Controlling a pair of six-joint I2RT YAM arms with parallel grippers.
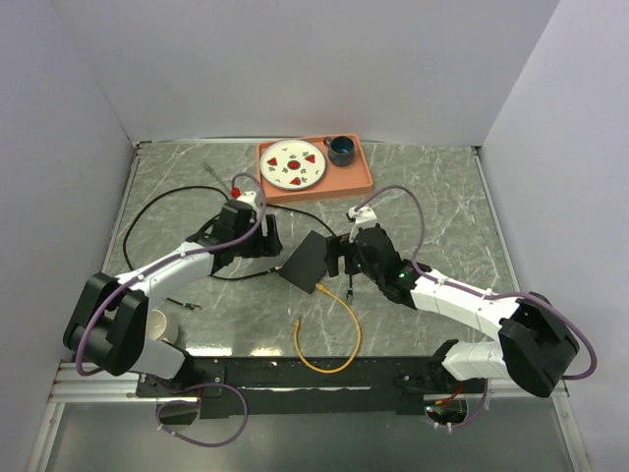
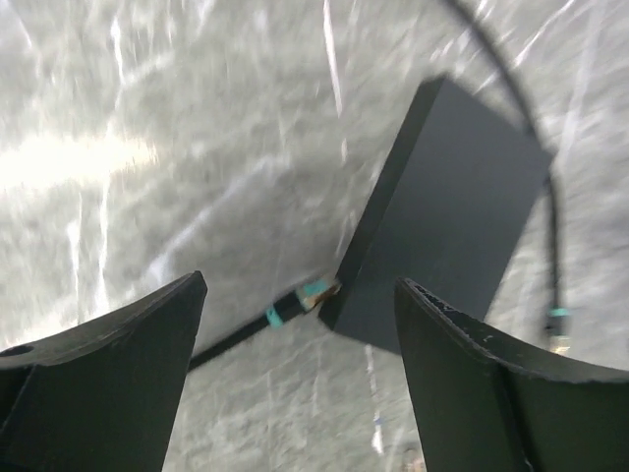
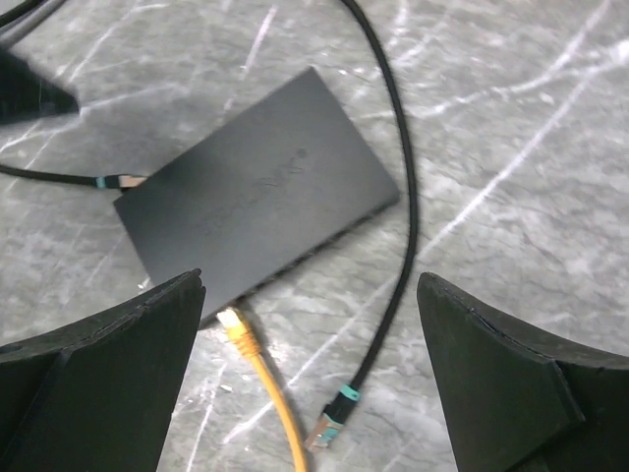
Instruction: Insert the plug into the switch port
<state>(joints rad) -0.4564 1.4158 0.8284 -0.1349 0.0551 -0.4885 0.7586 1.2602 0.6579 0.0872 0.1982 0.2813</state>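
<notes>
Yellow plug (image 3: pixel 236 329) sits at switch (image 3: pixel 256 187) edge; we can't tell if it's seated. Our left hand (image 2: pixel 300 285) & right hand (image 3: pixel 310 280) wide, empty; push-in prob. remains.

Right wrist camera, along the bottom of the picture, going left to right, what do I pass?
Dark gripper finger → yellow cable's plug → teal-banded plug of the black cable → the other gripper finger.
</notes>
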